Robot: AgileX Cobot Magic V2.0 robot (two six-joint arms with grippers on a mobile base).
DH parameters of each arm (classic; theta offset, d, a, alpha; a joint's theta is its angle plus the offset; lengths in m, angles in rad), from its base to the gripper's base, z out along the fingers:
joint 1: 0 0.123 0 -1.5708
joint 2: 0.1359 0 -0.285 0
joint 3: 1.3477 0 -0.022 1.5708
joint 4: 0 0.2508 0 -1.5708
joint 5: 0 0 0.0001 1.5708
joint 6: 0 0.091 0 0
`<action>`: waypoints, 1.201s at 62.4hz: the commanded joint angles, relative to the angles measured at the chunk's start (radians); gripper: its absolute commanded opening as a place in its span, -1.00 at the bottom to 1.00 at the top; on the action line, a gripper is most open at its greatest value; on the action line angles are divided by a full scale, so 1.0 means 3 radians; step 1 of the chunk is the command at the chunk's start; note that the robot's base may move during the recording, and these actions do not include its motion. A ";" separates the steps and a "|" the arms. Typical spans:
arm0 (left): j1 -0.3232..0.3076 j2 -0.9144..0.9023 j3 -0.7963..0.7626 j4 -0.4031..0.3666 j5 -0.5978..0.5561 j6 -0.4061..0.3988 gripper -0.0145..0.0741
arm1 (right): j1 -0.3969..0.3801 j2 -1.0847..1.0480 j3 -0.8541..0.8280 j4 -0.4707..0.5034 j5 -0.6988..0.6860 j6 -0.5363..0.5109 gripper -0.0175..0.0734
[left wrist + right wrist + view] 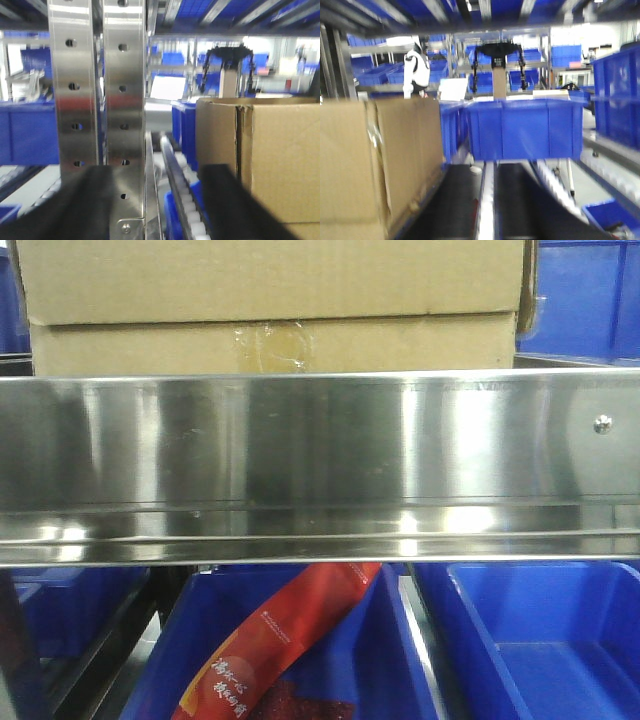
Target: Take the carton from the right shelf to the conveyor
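Steel right shelf [300,460]; carton [270,305] on it

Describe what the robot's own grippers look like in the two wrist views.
The left gripper shows two broad, matte black jaws, blurred by closeness. The right gripper shows two long, flat black jaws. No cables or markings are visible on either.

Brightly and evenly lit in the front view, sharp down to the screw [603,423] on the right shelf [300,455]. Streaked with pale vertical glare bands across that mirror-like rail, with small hot spots along its lower lip. Dimmer beneath, over the blue bins [550,592]. Mostly clear in both wrist views, blown out to white at the far back. Nearly black and out of focus at the left gripper [155,172] and the right gripper [490,170] along the bottom edges. Glare-striped on the steel posts [75,100], fuzzy along the edges of the carton [280,160].
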 commanded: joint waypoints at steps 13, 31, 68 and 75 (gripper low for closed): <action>-0.0006 0.0785 -0.0665 0.0011 0.0257 0.0039 0.31 | 0.0003 0.0379 -0.0211 0.0005 -0.0006 -0.0001 0.64; -0.0781 0.1714 -0.1416 -0.0153 0.0386 0.0528 0.31 | 0.0144 0.1069 -0.0954 0.0018 0.0504 -0.0214 0.61; -0.1299 0.4110 -0.4137 0.0183 0.1866 -0.0303 0.31 | 0.0926 0.3809 -0.4025 0.0018 0.2097 -0.0193 0.61; -0.1159 0.4464 -0.4643 0.0183 0.2312 -0.0364 0.31 | 0.0926 0.4419 -0.4882 -0.0064 0.2725 -0.0019 0.61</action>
